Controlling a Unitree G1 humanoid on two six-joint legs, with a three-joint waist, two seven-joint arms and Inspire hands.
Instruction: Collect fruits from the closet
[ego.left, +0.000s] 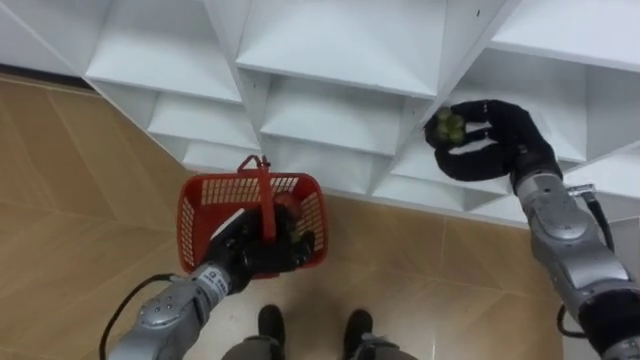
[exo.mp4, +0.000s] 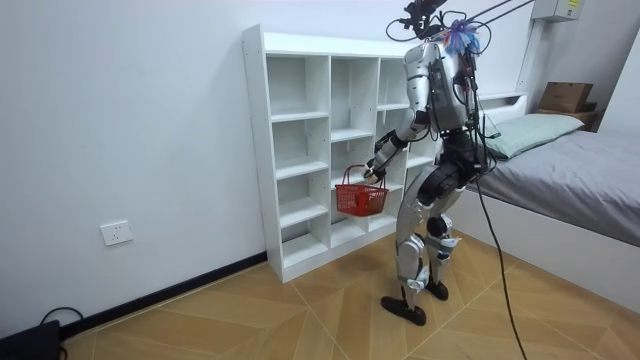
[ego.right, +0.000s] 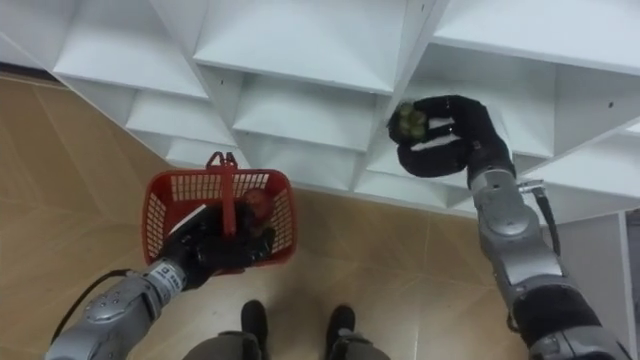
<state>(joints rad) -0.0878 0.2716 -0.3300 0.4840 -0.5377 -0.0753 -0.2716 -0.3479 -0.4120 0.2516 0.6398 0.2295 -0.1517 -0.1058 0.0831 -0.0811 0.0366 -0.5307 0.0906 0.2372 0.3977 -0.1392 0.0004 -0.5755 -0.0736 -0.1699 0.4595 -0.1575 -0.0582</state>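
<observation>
Right hand: we see it (ego.left: 490, 140) in the upper right of the left eye view, dark fingers and thumb curled round a small green fruit (ego.left: 447, 125).
Green fruit: it sits pinched at the tips of that hand, just in front of a white upright of the closet (ego.left: 330, 60). We cannot tell whether it touches a board.
Left hand: it (ego.left: 255, 250) shows low and left of centre, fingers closed round the near end of the upright red handle (ego.left: 265, 195).
Basket: red plastic mesh (ego.left: 200, 215), left of centre in the frame, hanging from the left hand over the wooden floor (ego.left: 80, 200) and just before the closet's lowest compartments.
Inside the basket: in the right eye view we make out a dark reddish round thing beside the handle. In the left eye view it still shows just right of the handle, partly covered, but we cannot tell what it is.
Closet: white open compartments run across the top of both eye views.
Room view, robot: here we see it stand upright on the floor, facing the closet, near its right-hand columns.
Room view, basket: it hangs at about hip height between the robot and the shelves.
Room view, surroundings: a bed (exo.mp4: 580, 170) fills the right of the frame behind the robot, and a wall socket (exo.mp4: 116, 233) sits at the lower left, well apart from the closet.
</observation>
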